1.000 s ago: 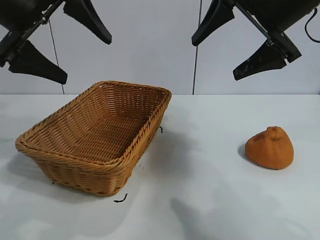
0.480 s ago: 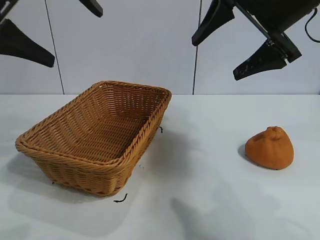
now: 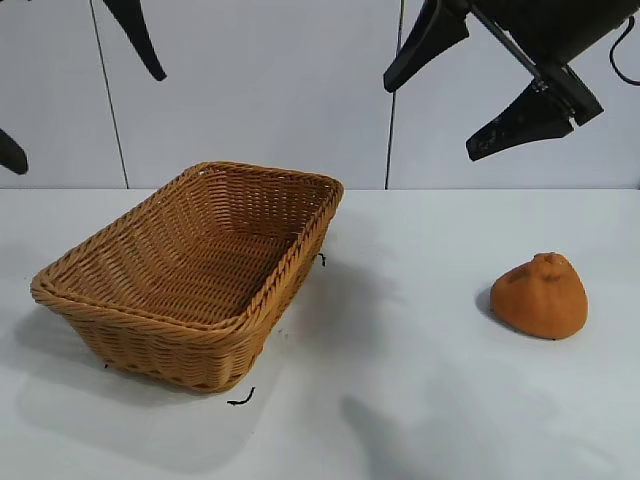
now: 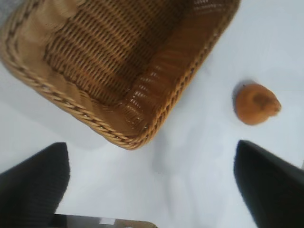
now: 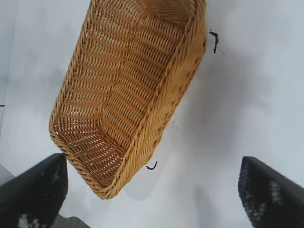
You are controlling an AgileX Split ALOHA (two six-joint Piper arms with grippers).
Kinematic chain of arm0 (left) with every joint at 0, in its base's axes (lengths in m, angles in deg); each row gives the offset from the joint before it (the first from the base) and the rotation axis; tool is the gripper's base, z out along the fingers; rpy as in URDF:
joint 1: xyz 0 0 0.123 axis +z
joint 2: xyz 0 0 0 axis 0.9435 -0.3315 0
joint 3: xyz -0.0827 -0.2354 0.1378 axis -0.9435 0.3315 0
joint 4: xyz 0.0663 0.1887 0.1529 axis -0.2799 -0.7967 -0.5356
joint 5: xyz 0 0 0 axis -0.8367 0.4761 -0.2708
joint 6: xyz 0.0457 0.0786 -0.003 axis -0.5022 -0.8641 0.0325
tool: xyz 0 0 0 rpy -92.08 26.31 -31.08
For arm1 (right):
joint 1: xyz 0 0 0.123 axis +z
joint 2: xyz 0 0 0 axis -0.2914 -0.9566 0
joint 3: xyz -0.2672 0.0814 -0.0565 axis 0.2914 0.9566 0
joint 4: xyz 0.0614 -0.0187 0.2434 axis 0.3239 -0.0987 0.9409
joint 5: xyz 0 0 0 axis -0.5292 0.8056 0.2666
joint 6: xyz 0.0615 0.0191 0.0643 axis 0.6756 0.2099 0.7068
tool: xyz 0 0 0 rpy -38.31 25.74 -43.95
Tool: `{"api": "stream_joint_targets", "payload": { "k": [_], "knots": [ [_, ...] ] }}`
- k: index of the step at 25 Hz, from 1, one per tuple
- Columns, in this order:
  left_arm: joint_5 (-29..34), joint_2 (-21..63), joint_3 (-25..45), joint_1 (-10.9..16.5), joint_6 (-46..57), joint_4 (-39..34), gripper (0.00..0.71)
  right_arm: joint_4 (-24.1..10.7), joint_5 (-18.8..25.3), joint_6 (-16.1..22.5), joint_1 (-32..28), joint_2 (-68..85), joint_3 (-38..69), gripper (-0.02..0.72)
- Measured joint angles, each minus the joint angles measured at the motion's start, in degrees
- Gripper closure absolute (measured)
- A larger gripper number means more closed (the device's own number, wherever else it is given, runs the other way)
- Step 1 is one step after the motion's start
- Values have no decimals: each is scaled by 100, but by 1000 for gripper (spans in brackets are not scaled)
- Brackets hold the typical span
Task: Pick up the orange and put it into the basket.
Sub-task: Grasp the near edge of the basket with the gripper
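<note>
The orange (image 3: 540, 295) sits on the white table at the right, well apart from the basket (image 3: 200, 270), which stands at the centre left. The orange also shows in the left wrist view (image 4: 256, 103), beyond a corner of the basket (image 4: 118, 71). My left gripper (image 3: 88, 118) is open and empty, high at the upper left, partly out of the exterior view. My right gripper (image 3: 429, 120) is open and empty, high above the table between basket and orange. The right wrist view shows the basket (image 5: 128, 95) below but not the orange.
Small black marks lie on the table (image 3: 400, 400) by the basket's near corner (image 3: 240, 398) and its far right side (image 3: 321, 259). A pale panelled wall stands behind the table.
My left gripper has swung up and to the left, now mostly out of the exterior view. The right gripper, the orange and the basket have not moved.
</note>
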Motion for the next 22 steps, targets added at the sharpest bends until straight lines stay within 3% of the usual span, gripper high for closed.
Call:
{"api": "stream_joint_targets", "payload": {
  "k": [16, 22],
  "knots": [
    [-129, -1421, 0, 30, 1049, -215, 37, 3, 0, 0, 0, 0, 0, 8],
    [-368, -1809, 0, 462, 800, -49, 37, 3, 0, 0, 0, 0, 0, 8]
  ]
}}
